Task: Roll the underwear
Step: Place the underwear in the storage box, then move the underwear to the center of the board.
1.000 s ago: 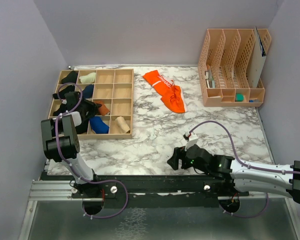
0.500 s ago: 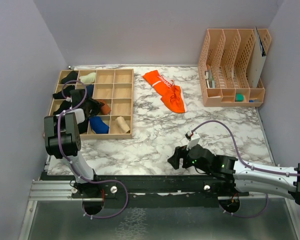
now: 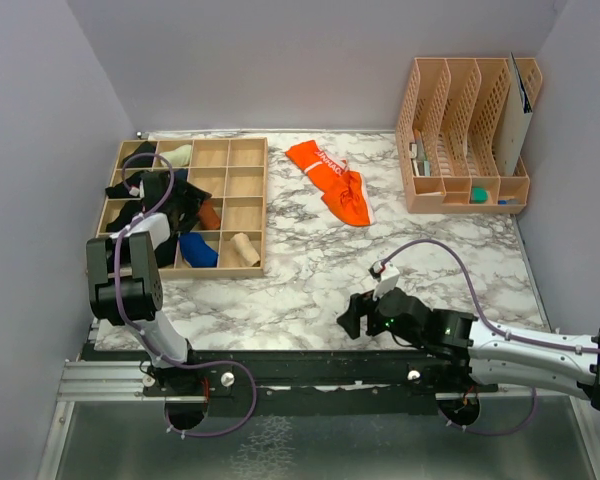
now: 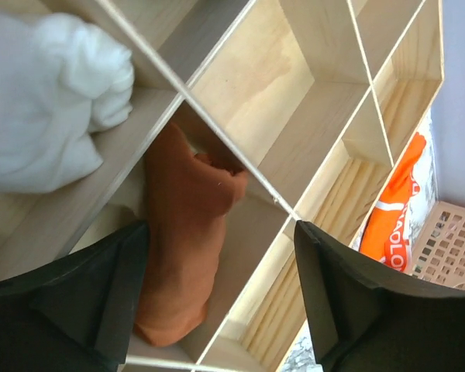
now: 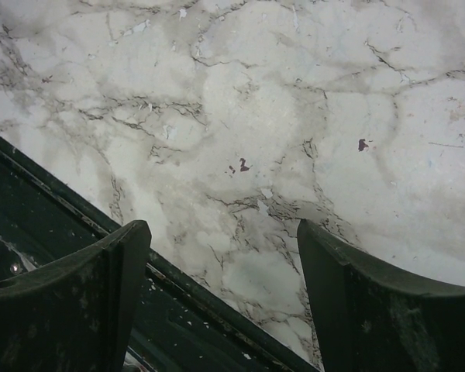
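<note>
The rust-brown underwear [image 4: 184, 232] lies rolled in a compartment of the wooden grid tray [image 3: 247, 143], where it shows as a small brown bundle [image 3: 209, 214]. My left gripper [image 4: 221, 229] hangs over that compartment with its jaws wide open. The roll sits between them, close to the left finger [image 4: 116, 287], and is not pinched. The left gripper [image 3: 180, 203] is dark against the tray in the top view. The orange underwear [image 3: 332, 180] with its white lettered waistband lies spread on the marble at the back. My right gripper [image 3: 348, 322] stands open and empty, low over the table's front edge [image 5: 223, 229].
The tray also holds a blue bundle [image 3: 198, 250], a cream one [image 3: 245, 246], a pale one [image 3: 177, 155], black ones at its left and a white bundle [image 4: 46, 101]. A peach file rack [image 3: 465, 135] stands back right. A black rail [image 5: 101, 232] runs along the near edge.
My left gripper stayed over the tray and opened, letting go of the rust-brown roll in its compartment. The right arm barely shifted.
</note>
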Controlling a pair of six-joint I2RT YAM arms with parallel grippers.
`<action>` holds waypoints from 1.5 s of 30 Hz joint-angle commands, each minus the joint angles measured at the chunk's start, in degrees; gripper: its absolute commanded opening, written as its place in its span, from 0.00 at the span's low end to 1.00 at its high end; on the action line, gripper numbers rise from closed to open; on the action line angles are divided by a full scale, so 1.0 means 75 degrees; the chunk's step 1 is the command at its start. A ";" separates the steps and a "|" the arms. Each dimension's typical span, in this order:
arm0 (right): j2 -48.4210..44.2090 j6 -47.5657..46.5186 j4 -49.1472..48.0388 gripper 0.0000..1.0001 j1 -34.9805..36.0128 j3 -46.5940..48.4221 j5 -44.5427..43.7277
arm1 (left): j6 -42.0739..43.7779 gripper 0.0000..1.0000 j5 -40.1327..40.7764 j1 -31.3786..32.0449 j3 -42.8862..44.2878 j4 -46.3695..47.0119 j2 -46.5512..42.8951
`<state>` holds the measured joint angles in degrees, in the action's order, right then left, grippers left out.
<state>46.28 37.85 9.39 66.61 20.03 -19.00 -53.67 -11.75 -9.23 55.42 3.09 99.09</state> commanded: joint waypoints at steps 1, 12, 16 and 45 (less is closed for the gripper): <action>-0.0132 -0.0388 0.0370 0.81 -0.0045 0.0303 -0.0383 | 0.0175 0.82 0.0539 0.0004 0.0114 -0.1088 -0.0478; 0.0057 -0.0768 0.0688 0.87 -0.0188 0.0990 -0.1105 | 0.0277 0.89 0.0465 0.0012 -0.0108 -0.1274 -0.1548; 0.0349 -0.0780 0.0534 0.84 -0.0360 0.1079 -0.0778 | 0.0686 0.83 -0.0045 0.0024 0.0169 -0.1067 -0.1820; 0.6806 -0.2347 -0.0025 0.78 -0.5291 0.6407 0.3088 | 0.2554 0.79 -0.0793 0.0141 0.1384 -0.0667 0.0476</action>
<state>91.39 24.32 6.33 27.83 60.75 7.35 -36.91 -19.18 -8.67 65.12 -0.71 103.92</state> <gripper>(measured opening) 0.741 0.771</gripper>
